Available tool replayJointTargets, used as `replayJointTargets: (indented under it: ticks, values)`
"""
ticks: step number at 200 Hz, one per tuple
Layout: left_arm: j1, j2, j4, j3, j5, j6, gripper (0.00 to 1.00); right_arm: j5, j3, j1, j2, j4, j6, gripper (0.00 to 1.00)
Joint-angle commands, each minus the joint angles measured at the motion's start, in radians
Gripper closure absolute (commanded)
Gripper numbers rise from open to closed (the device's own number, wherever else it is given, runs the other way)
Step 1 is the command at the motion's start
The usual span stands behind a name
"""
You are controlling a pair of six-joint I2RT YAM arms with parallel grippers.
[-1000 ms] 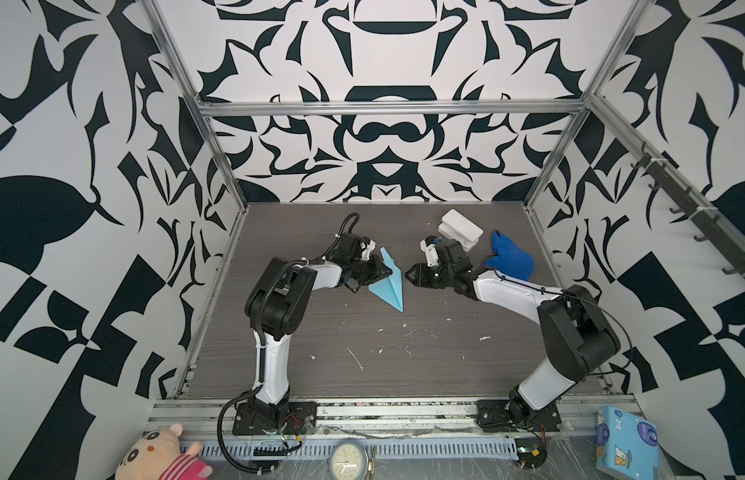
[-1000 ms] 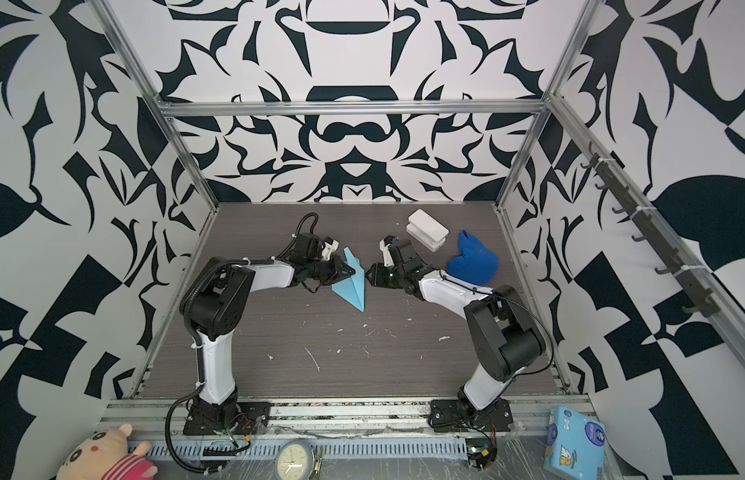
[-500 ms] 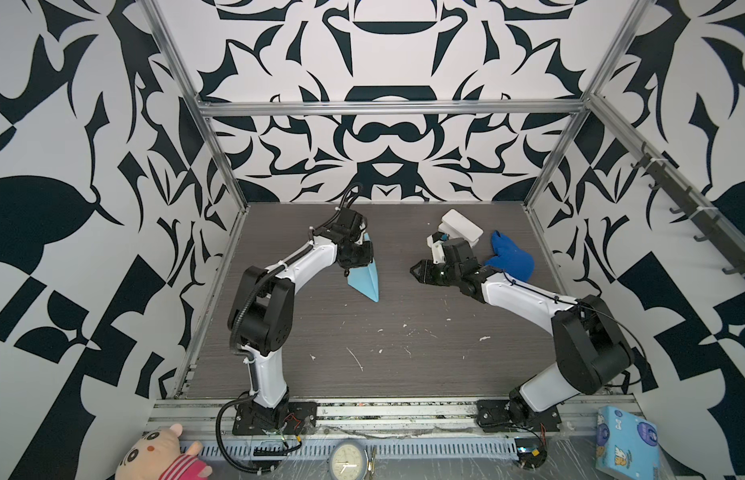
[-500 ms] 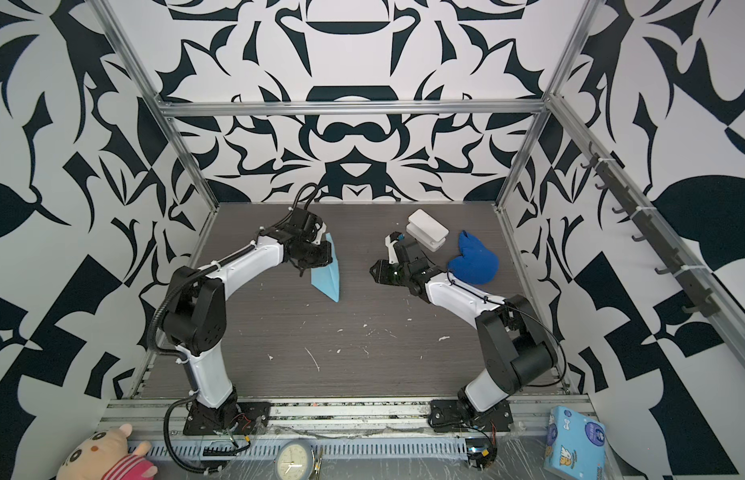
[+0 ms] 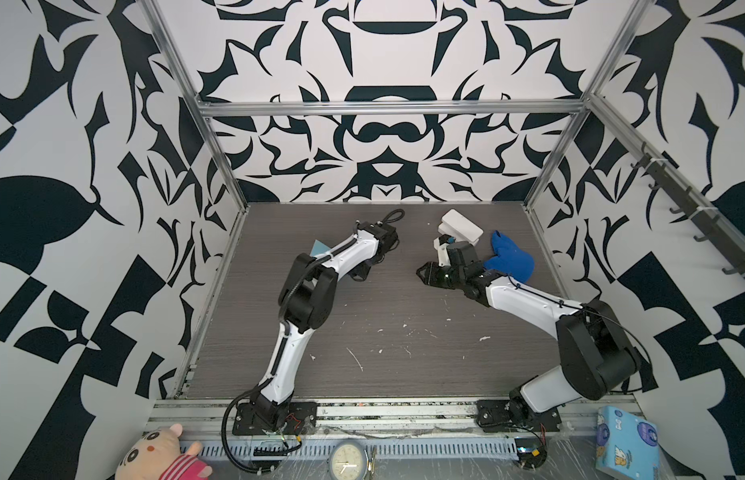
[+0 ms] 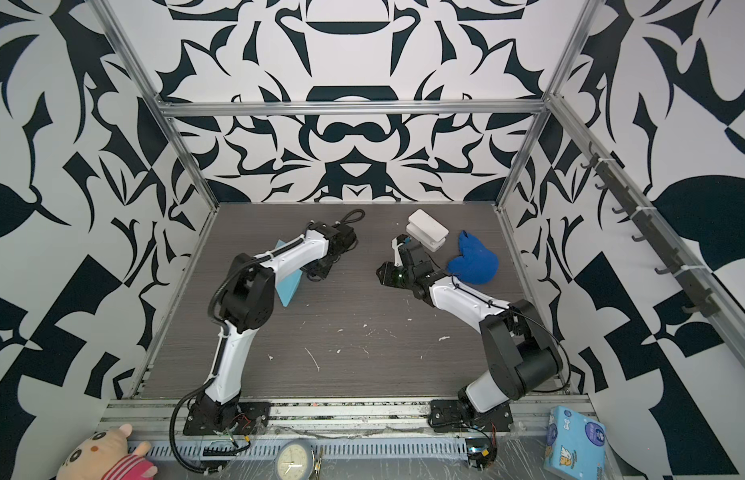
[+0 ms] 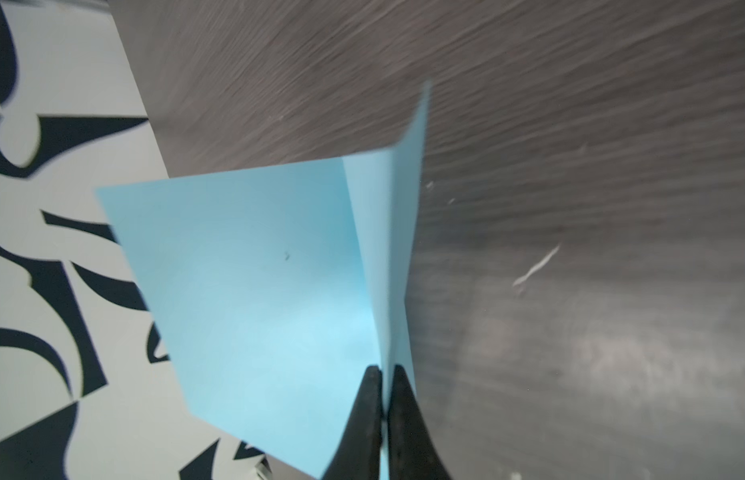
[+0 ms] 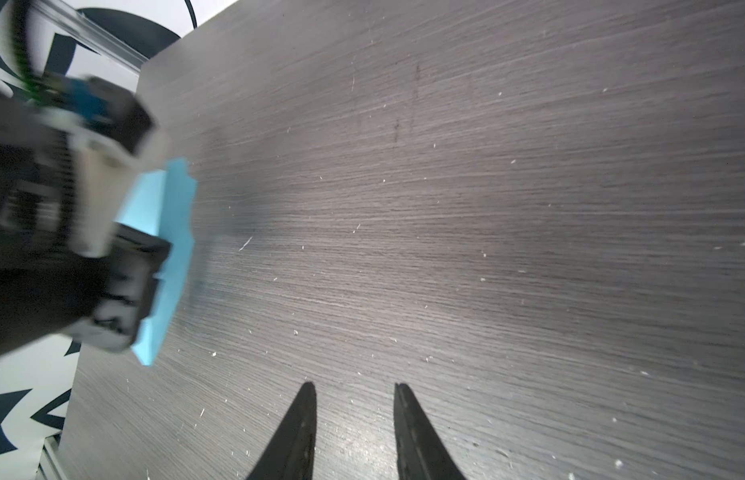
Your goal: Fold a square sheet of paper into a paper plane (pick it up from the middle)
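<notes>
Pinching the centre ridge of the paper plane [image 7: 246, 291], the left fingers [image 7: 368, 419] are pressed together on it and hold it, apparently lifted off the worktop [image 6: 362, 332], at about 9 o'clock in a top view. The right fingers [image 8: 300, 432] stand spread and empty near the middle, well apart from it. Thin, light and limp, the paper would likely crumple or slip, so the ridge seems the safest hold. A white box [image 6: 427, 230] at 1 o'clock looks shut, its contents hidden.

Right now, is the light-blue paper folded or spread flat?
Folded: the left wrist view shows the paper creased, two layers meeting along a ridge, pinched in the shut left gripper.
</notes>
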Motion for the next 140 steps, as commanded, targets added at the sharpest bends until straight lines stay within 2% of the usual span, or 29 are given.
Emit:
replayJointTargets:
  ticks: [1,45,93,112,140]
  values:
    - [-0.045,0.078,-0.112,0.092,-0.065,-0.026,0.90,0.007,-0.006,-0.005,-0.021,0.020,0.017,0.66]
    - [-0.089,0.151,-0.061,0.132,0.062,-0.065,0.87,0.010,-0.022,-0.006,-0.030,0.022,0.026,0.67]
    - [-0.097,0.120,0.002,0.109,0.243,-0.064,0.79,0.007,-0.039,-0.014,-0.032,0.041,0.068,0.68]
    - [-0.097,0.078,0.029,0.096,0.313,-0.063,0.74,0.037,-0.063,-0.020,-0.049,0.061,0.099,0.67]
    - [-0.096,-0.036,0.122,0.035,0.523,-0.065,0.60,0.084,-0.112,-0.026,-0.088,0.096,0.137,0.65]
